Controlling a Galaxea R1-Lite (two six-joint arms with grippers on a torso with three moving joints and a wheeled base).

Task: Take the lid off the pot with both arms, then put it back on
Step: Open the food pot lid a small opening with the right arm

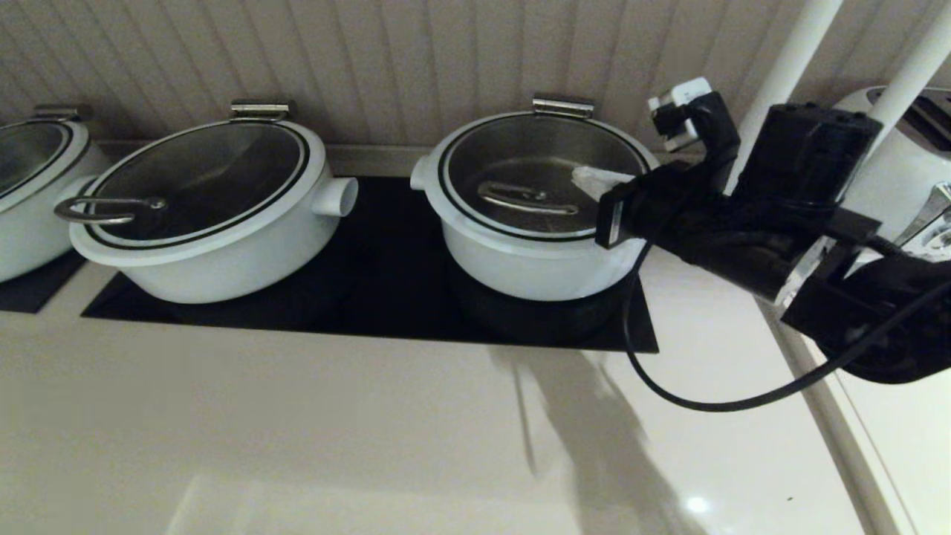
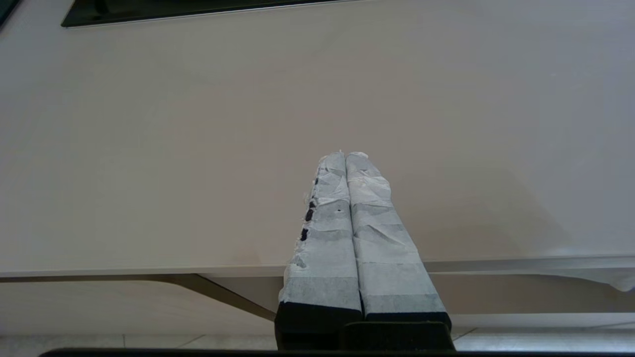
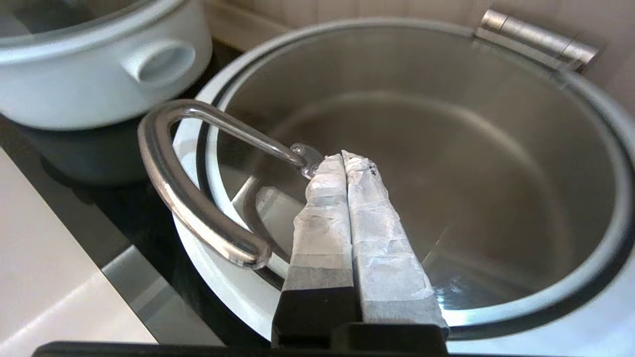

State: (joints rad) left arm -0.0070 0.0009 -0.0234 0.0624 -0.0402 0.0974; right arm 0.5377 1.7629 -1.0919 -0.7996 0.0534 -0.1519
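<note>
The pot (image 1: 531, 249) sits toward the tabletop's (image 1: 371, 431) far right edge with the lid (image 1: 539, 174) seated on it. The right end effector (image 1: 594, 180) hovers over the lid's glass just beside its steel handle (image 1: 526, 198) — fingers pressed together, gripping nothing. The left end effector (image 2: 346, 154), also closed and empty, hangs over bare tabletop near the front edge.

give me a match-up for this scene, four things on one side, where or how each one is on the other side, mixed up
Things:
1. lid
2. left claw
3. right claw
4. wider pot

Places or states:
A. shut, over the pale counter, away from the pots
B. resting on the deep pot
C. on the black panel, to the robot's left of the deep pot
D. shut, tips at the lid's steel handle

Pairs: 1-B, 2-A, 3-D, 4-C
</note>
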